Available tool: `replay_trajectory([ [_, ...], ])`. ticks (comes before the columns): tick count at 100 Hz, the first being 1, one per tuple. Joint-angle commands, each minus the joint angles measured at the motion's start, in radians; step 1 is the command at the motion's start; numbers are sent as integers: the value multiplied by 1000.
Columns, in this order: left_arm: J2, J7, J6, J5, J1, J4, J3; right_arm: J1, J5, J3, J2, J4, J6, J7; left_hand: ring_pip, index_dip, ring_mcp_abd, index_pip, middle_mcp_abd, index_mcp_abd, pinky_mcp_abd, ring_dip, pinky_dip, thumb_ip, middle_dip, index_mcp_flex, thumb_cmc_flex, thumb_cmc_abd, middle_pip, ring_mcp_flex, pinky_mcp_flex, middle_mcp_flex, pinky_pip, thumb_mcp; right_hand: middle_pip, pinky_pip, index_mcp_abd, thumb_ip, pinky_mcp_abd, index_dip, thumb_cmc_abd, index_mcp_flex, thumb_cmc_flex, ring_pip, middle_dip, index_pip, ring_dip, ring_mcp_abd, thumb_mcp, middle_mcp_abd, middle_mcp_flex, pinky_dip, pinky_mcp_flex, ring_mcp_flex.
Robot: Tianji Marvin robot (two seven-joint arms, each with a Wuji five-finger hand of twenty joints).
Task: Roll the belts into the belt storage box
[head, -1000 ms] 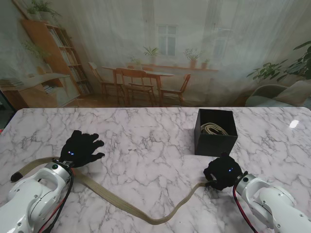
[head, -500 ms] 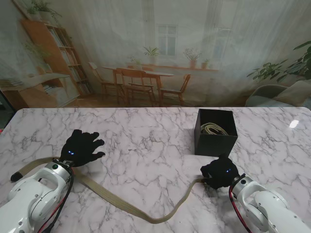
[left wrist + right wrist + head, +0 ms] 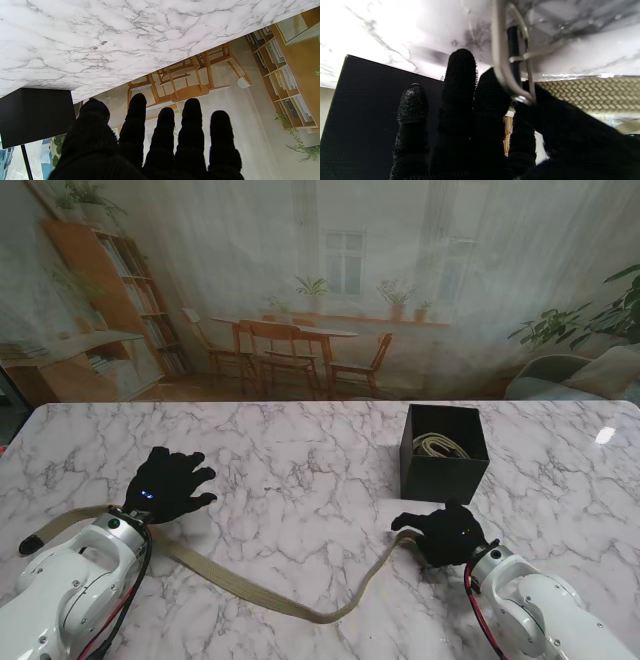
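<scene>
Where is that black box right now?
In the stand's view the black belt storage box sits right of centre, just farther from me than the right hand.

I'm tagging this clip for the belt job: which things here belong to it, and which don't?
Part of it: tan woven belt, its buckle, right hand, left hand, black storage box, coiled belt inside.
Not part: marble table.

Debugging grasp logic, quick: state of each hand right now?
Left hand: open, fingers spread, resting over the belt.
Right hand: shut on the belt at its buckle.
</scene>
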Motion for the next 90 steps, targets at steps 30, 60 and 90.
replay_trajectory([
  [30,1,-12,-6,2,-3,4,6,-17,47,5,-14,-23,-2,42,0,11,17,15,13,6,31,5,3,10,-4,7,15,20,-3,-20,-9,-23,4,-18,-2,32,273,-127,3,-207,-40,498,51,17,-69,350,-37,-38,-42,30,57,8,11,49],
  [60,1,-16,-9,2,-6,5,9,-66,201,47,-27,-143,38,296,0,14,17,16,12,5,32,5,2,10,-4,7,14,20,-3,-21,-11,-23,4,-18,-437,12,453,22,8,122,161,489,-222,-196,-273,4,-104,-8,-153,38,22,15,-70,-98],
  [90,2,-24,-9,2,-8,4,12,-92,315,106,-11,-232,22,551,0,17,17,16,13,6,32,5,1,10,-4,8,18,19,-3,-20,-11,-22,2,-17,-665,-68,504,72,-20,133,-66,273,-23,-347,-426,-98,-222,-77,238,-4,-188,25,-170,-293],
])
